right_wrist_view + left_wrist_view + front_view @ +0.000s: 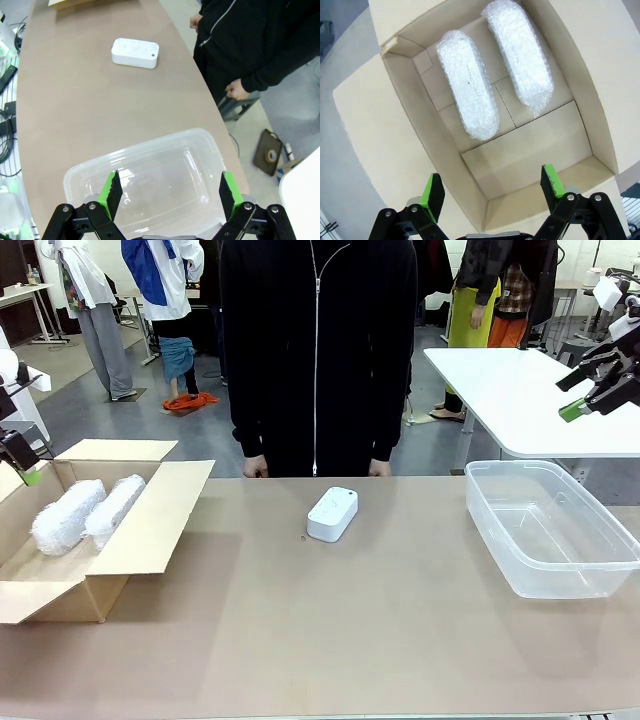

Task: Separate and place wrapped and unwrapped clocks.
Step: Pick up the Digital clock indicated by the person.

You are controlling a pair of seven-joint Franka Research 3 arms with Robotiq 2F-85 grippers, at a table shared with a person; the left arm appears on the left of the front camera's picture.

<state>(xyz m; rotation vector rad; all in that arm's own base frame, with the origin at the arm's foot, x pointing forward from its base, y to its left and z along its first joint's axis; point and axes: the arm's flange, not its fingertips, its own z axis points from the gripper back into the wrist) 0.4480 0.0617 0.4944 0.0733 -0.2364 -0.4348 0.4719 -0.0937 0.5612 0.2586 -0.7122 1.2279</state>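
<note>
Left wrist view: a wrapped clock [468,85] and a second wrapped clock [518,55] lie side by side inside the cardboard box [435,145]. The left gripper [491,175] hangs above the box, fingers apart. The bare white clock [332,513] sits on the table [350,620] right of the box. Farther right, the right gripper [170,175] is spread wide over the clear tub [150,142].

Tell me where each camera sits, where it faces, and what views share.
Front: on the robot's side, facing across the table to the person; both arms' jaws at the side edges.
Left wrist: above the cardboard box, looking down at two bubble-wrapped bundles; its open jaws at the bottom.
Right wrist: above the clear tub, looking past it to the white clock and the person; its open jaws at the bottom.
Shared: front and left wrist show box and bundles; front and right wrist show tub, clock, person.
</note>
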